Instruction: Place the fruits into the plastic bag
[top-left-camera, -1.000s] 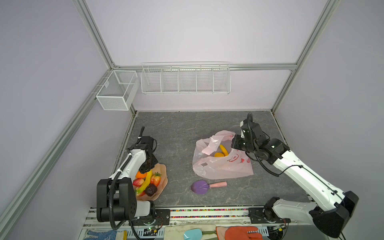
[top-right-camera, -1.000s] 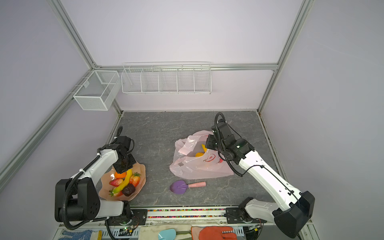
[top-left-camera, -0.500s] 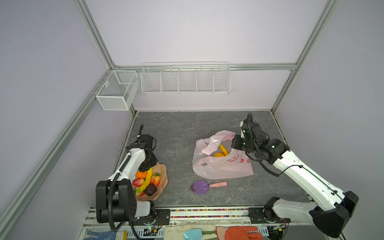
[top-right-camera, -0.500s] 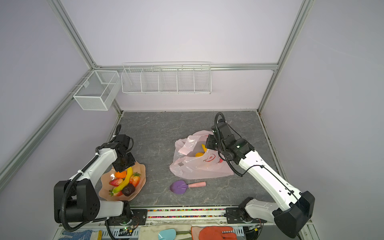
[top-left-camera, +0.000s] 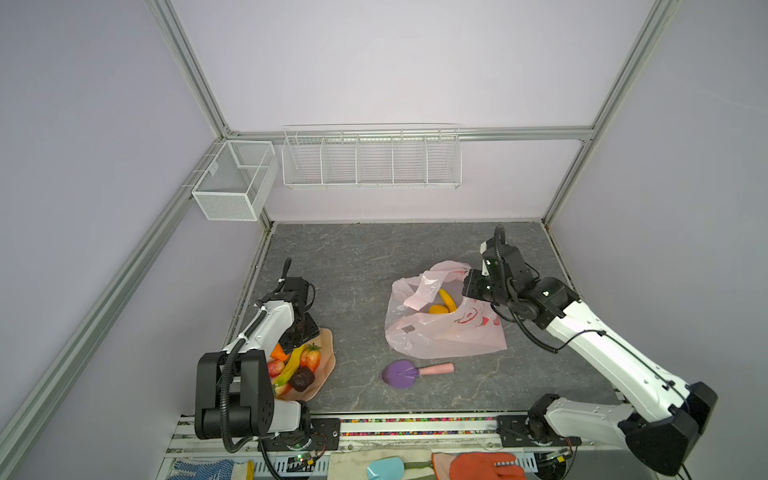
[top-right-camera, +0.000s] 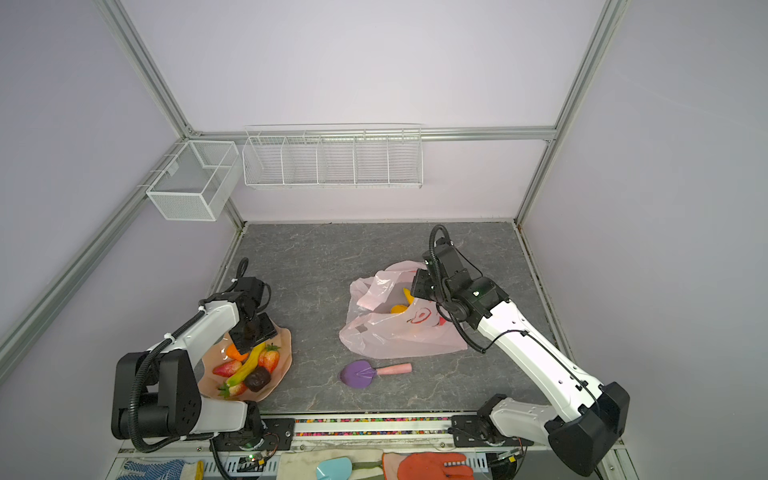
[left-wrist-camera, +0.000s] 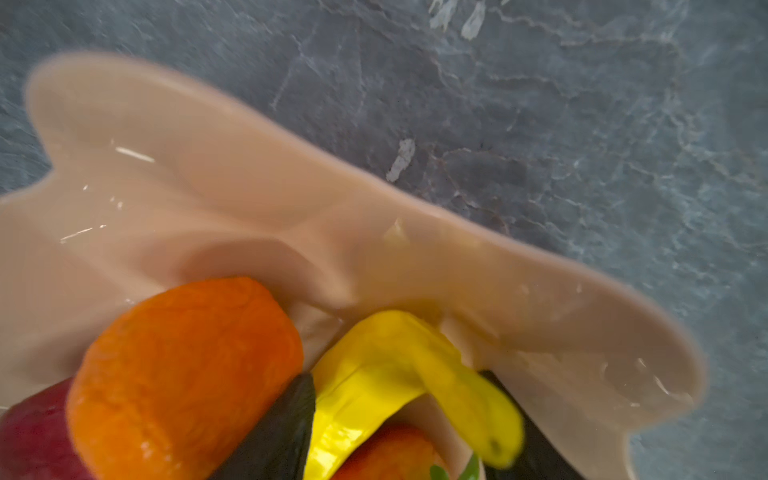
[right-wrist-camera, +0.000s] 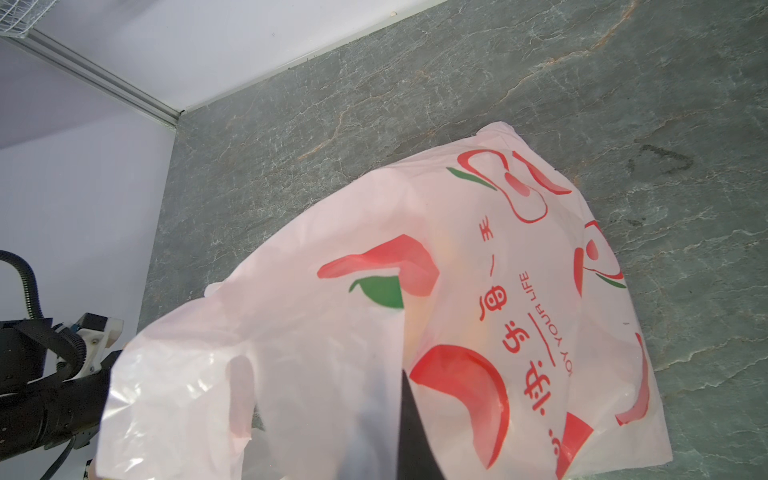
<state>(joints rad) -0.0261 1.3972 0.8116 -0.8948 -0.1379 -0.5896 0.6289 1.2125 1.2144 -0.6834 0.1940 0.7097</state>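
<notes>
Pink plastic bag (top-left-camera: 440, 336) in both top views: mouth open, other fruits (top-left-camera: 297, 368) in the bowl (top-left-camera: 326, 365). Left wrist: left fingers (left-wrist-camera: 282, 432) released, banana (left-wrist-camera: 374, 374) between them, orange fruit (left-wrist-camera: 187, 374) just beside one. Centre, sink lower before you close. Right wrist: right fingers (right-wrist-camera: 409, 428) clenched on bag film; hold the mouth up.

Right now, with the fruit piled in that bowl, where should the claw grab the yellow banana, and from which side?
Probably grip the banana across its slim middle, coming straight down from above. It lies atop the pile in the bowl, with the orange fruit and a strawberry crowding its sides. The left gripper hangs over it, jaws open.
</notes>
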